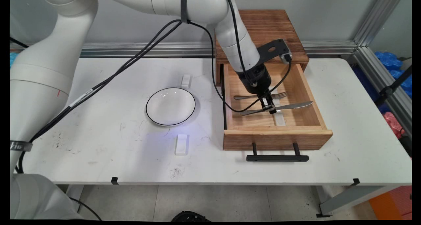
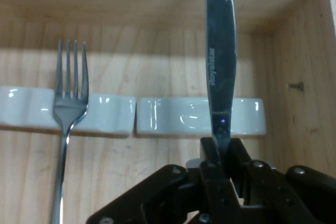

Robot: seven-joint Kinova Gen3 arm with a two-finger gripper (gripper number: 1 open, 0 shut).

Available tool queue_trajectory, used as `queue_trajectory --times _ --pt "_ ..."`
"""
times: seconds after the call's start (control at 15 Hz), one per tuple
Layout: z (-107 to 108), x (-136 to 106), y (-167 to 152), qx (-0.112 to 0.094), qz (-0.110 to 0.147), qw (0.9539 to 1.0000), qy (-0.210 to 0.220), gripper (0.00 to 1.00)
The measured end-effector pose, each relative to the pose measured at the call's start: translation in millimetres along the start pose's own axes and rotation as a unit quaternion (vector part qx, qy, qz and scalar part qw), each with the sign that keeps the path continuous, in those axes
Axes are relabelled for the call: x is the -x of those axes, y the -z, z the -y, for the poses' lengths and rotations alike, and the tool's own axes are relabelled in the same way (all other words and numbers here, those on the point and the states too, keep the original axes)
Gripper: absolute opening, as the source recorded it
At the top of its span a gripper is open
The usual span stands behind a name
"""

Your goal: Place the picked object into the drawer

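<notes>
My gripper (image 1: 271, 109) reaches down into the open wooden drawer (image 1: 276, 137) and is shut on a metal knife (image 1: 292, 106) near its middle. In the hand view the knife (image 2: 220, 61) runs straight up from between the fingers (image 2: 210, 153), its blade crossing a white cutlery rest (image 2: 178, 115). A metal fork (image 1: 260, 96) lies in the drawer just behind the knife, tines to the right; the hand view shows the fork (image 2: 68, 108) resting on a second white rest (image 2: 31, 108) to the left.
The drawer juts from a wooden cabinet (image 1: 263, 24) and has a black handle (image 1: 277, 157) at its front. A white plate with a dark rim (image 1: 170, 106) sits left of the drawer. Two small white rests (image 1: 186, 81) (image 1: 181, 144) lie behind and before the plate.
</notes>
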Motion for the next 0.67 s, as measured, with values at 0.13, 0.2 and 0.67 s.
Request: queue_trajectory --times 0.13,0.2,0.67 --pt "-0.4 1.1 0.9 0.0 0.002 1.0 0.001 0.0" --pt "-0.6 1.4 1.3 0.001 0.003 1.0 0.001 0.0" --pt "-3.5 6.5 5.9 0.003 0.01 0.9999 0.003 0.0"
